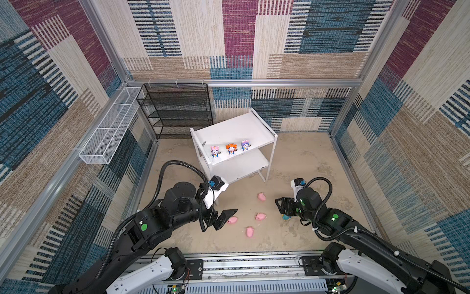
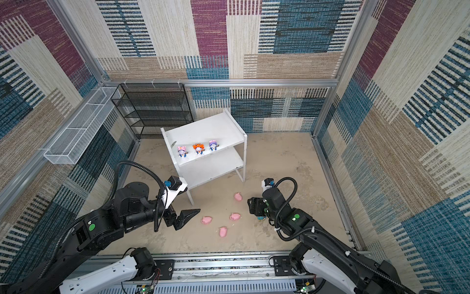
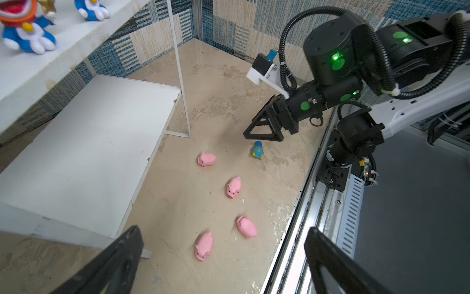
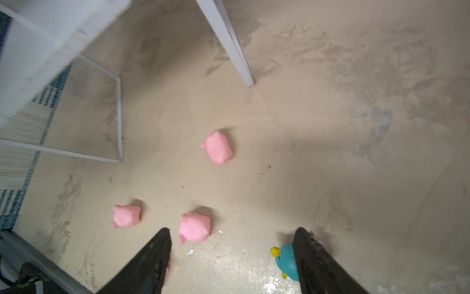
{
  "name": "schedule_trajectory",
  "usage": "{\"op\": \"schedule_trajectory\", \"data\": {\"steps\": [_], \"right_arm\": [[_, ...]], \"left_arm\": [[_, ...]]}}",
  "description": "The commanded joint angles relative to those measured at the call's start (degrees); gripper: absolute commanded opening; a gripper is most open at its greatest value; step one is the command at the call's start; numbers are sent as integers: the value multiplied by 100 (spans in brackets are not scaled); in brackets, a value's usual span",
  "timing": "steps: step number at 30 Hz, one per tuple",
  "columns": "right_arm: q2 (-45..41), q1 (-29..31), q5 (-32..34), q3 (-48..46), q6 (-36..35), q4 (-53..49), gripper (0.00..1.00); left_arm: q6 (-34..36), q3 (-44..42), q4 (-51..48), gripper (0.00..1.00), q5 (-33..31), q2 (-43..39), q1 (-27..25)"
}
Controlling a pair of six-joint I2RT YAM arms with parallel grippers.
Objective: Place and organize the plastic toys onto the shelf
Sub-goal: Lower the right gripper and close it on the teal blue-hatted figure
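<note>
The teal-hooded figurine (image 4: 286, 259) lies on the tabletop (image 1: 305, 165) under the spread right gripper (image 4: 232, 230), close by one finger. It looks light, hard and glossy, so probably slippery; a pinch across its round hood seems safest. The left gripper (image 3: 223, 230) hangs wide open near the pink pigs (image 3: 234, 187). Three figurines (image 1: 231, 149) stand on the shelf (image 1: 236, 127).

Colours and patterns we see

Four pink pigs (image 1: 261, 196) lie on the mottled beige tabletop (image 1: 305, 163) beside a teal-hooded figurine (image 3: 258, 150). The white shelf (image 1: 236, 129) carries white-and-blue figurines (image 1: 231, 149) hooded pink, orange and purple. The walls (image 1: 239, 33) are striped patches of blue, maroon and beige.
</note>
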Motion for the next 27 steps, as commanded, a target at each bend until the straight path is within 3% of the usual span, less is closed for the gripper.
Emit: {"op": "schedule_trajectory", "data": {"steps": [1,13,16,23,27], "right_arm": [[340,1,103,-48,718,-322,79],[612,2,120,-809,967,143,81],[436,2,-268,-959,670,616,79],[306,229,-1959,-1122,461,1374,72],[228,467,-1750,-752,180,848,73]], "left_arm": [[53,-50,202,99,187,-52,2],[39,-259,210,99,172,-271,0],[23,-293,254,99,181,-267,6],[-58,-352,337,99,199,-279,7],[-58,-374,413,99,207,-272,4]]}}
